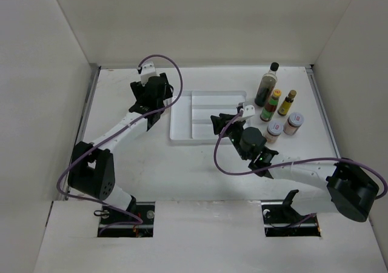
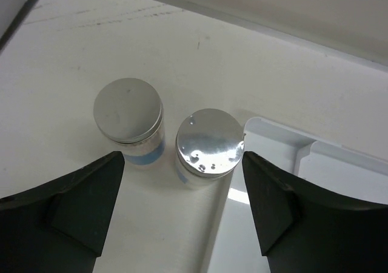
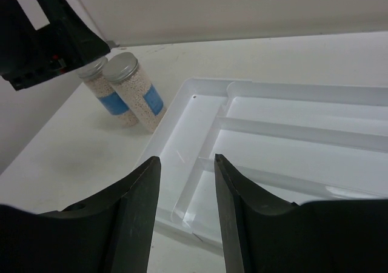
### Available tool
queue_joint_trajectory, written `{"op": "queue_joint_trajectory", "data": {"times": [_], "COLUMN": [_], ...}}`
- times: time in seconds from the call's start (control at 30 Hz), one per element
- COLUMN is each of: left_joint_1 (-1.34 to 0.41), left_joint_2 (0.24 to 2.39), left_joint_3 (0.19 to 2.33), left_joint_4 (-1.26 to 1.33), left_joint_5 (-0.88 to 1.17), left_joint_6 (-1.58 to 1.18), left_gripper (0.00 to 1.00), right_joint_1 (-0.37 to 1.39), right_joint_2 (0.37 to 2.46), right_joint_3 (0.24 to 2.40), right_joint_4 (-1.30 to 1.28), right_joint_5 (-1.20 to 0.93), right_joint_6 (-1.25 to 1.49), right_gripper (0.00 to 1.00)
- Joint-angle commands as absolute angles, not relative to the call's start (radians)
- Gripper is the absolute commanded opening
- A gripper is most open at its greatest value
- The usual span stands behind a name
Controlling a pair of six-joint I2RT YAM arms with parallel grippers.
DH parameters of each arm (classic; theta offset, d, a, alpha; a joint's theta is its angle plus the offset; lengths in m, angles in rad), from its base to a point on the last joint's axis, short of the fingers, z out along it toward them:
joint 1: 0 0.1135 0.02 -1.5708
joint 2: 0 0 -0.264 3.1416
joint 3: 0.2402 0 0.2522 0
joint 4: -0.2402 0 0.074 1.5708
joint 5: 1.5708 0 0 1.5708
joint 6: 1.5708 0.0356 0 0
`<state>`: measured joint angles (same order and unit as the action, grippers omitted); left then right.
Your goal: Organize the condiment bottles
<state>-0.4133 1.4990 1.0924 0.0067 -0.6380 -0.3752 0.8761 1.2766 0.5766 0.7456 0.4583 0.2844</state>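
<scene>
Two grey-lidded jars (image 2: 128,110) (image 2: 210,142) with blue labels stand side by side on the table, just left of the white tray's corner (image 2: 285,141). My left gripper (image 2: 182,182) hovers above them, open and empty; in the top view (image 1: 151,94) it hides them. The right wrist view shows both jars (image 3: 136,91) (image 3: 100,86) under the left gripper (image 3: 42,36). My right gripper (image 3: 187,161) is open and empty over the tray. At the far right stand the tall dark bottle (image 1: 267,85), yellow-capped bottle (image 1: 272,105), small yellow-labelled bottle (image 1: 287,103) and two pinkish jars (image 1: 274,131) (image 1: 294,123).
The white divided tray (image 1: 182,134) lies in the middle of the table with nothing in its compartments (image 3: 291,133). White walls enclose the table on the left, back and right. Purple cables loop off both arms.
</scene>
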Motion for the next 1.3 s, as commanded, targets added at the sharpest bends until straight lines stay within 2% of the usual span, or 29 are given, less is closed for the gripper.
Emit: {"op": "queue_joint_trajectory", "data": {"times": [0.0, 0.47, 0.57, 0.7, 0.87, 1.0, 1.27], "left_joint_1": [-0.410, -0.380, -0.372, -0.366, -0.364, -0.378, -0.438], "left_joint_2": [1.519, 1.696, 1.730, 1.746, 1.689, 1.603, 1.474], "left_joint_3": [1.132, 1.239, 1.270, 1.279, 1.269, 1.285, 1.287], "left_joint_4": [0.067, 0.081, 0.075, 0.072, 0.069, 0.074, 0.110], "left_joint_5": [-0.571, -0.557, -0.552, -0.543, -0.560, -0.571, -0.591], "left_joint_6": [-0.403, -0.400, -0.397, -0.397, -0.403, -0.399, -0.382], "left_gripper": [0.81, 0.78, 0.70, 0.56, 0.40, 0.37, 0.35], "right_joint_1": [0.870, 0.869, 0.869, 0.869, 0.863, 0.864, 0.860], "right_joint_2": [1.282, 1.292, 1.292, 1.293, 1.292, 1.282, 1.267], "right_joint_3": [0.583, 0.586, 0.586, 0.584, 0.583, 0.575, 0.566], "right_joint_4": [0.775, 0.775, 0.775, 0.775, 0.775, 0.784, 0.792], "right_joint_5": [0.454, 0.446, 0.445, 0.445, 0.446, 0.451, 0.457], "right_joint_6": [0.291, 0.295, 0.295, 0.293, 0.295, 0.298, 0.305], "right_gripper": [0.48, 0.50, 0.50, 0.50, 0.50, 0.51, 0.60]}}
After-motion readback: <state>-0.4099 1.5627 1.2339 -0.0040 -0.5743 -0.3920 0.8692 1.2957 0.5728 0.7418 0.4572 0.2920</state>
